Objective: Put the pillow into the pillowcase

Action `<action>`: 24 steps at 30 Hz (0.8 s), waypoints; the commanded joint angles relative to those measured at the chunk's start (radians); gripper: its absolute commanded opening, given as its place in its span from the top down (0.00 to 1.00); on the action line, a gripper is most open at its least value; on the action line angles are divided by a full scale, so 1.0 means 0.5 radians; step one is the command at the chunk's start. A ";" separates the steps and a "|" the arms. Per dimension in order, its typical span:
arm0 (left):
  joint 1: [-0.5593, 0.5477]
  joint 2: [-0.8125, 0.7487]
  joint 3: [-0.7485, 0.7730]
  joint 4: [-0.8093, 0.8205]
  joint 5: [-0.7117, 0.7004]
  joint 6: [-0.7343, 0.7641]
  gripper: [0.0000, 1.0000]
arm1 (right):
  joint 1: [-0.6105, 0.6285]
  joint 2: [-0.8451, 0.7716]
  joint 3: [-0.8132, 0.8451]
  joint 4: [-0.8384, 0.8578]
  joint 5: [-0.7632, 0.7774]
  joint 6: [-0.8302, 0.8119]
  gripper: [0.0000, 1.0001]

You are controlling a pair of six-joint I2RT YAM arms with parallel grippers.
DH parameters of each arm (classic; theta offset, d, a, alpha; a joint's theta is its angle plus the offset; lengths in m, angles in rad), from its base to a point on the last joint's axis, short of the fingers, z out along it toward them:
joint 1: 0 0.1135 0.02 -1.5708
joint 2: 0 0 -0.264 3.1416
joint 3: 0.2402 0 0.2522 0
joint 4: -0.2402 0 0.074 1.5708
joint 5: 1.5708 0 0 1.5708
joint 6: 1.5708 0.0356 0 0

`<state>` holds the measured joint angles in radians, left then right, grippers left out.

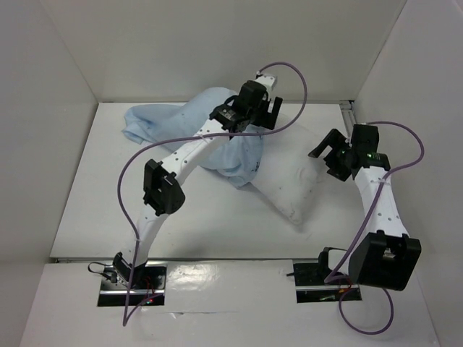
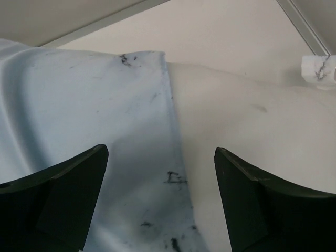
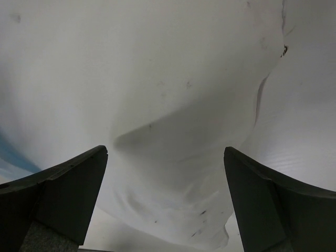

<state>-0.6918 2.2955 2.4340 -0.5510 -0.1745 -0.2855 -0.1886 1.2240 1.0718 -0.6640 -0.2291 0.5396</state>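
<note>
The light blue pillowcase [image 1: 177,123] lies crumpled at the back left, and its open end lies over one end of the white pillow [image 1: 293,184], which sticks out toward the right front. My left gripper [image 1: 272,108] is open above the pillowcase's hem. In the left wrist view the open gripper [image 2: 161,178] straddles that hem, with the pillowcase [image 2: 89,105] to the left, the pillow [image 2: 252,136] to the right, and the tag [image 2: 318,67] at the far right. My right gripper [image 1: 325,160] is open beside the pillow's right end. In the right wrist view the open gripper [image 3: 165,178] faces the pillow [image 3: 173,89] and holds nothing.
White walls enclose the table on the left, back and right. A metal rail [image 1: 349,108] runs along the back right corner. Purple cables [image 1: 296,101] loop above both arms. The arm bases [image 1: 130,282] sit at the near edge.
</note>
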 commanded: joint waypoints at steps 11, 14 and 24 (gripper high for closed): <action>-0.074 0.223 0.157 0.258 -0.455 0.304 0.42 | -0.129 0.040 -0.400 0.380 -0.327 0.053 0.01; -0.074 0.223 0.157 0.258 -0.455 0.304 0.67 | -0.129 0.040 -0.447 0.490 -0.395 0.053 0.01; -0.221 -0.265 -0.119 0.234 0.436 0.145 1.00 | 0.012 0.138 -0.404 0.831 -0.897 -0.051 0.83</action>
<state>-0.7361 2.3207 2.3810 -0.4683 -0.2176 -0.1688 -0.2371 1.2686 0.8490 -0.3637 -0.5236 0.5285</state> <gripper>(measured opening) 0.026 0.284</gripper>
